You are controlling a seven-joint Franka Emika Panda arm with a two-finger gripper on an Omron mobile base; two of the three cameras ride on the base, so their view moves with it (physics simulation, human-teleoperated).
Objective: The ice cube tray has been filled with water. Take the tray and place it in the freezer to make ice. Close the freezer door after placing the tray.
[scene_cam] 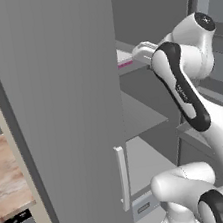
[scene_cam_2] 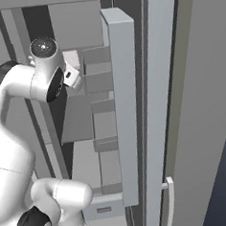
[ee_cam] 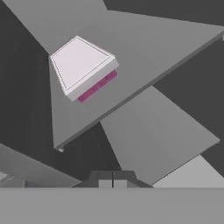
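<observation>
The freezer (scene_cam: 58,116) is the biggest thing here, a tall matte grey cabinet, flat-sided and plain, and its wide front panel carries a pale vertical bar handle (scene_cam: 123,177) low down. Its inside stands open, showing smooth grey shelves (ee_cam: 144,57) stacked one above another with dark gaps between them. The freezer door (scene_cam_2: 126,104) is swung outward, seen edge-on from the right base view as a tall narrow grey slab, with grey shelf bins (scene_cam_2: 99,82) stepped down its inner face. Off to the left of the cabinet sits a strip of table (scene_cam: 6,174) with a mottled, wood-toned top above a dark-fronted unit. The white arm with its glossy dark joints reaches into the opening at upper-shelf height and blocks part of the interior from both base views. The ice cube tray (ee_cam: 83,65) lies flat on an upper shelf near its front edge, a thin pale rectangular slab with a darker pink rim along one side; that pink edge (scene_cam: 125,64) peeks out beside the arm. The pincer (ee_cam: 112,178) hangs clear of the tray with its small dark tips pressed together, holding nothing.
</observation>
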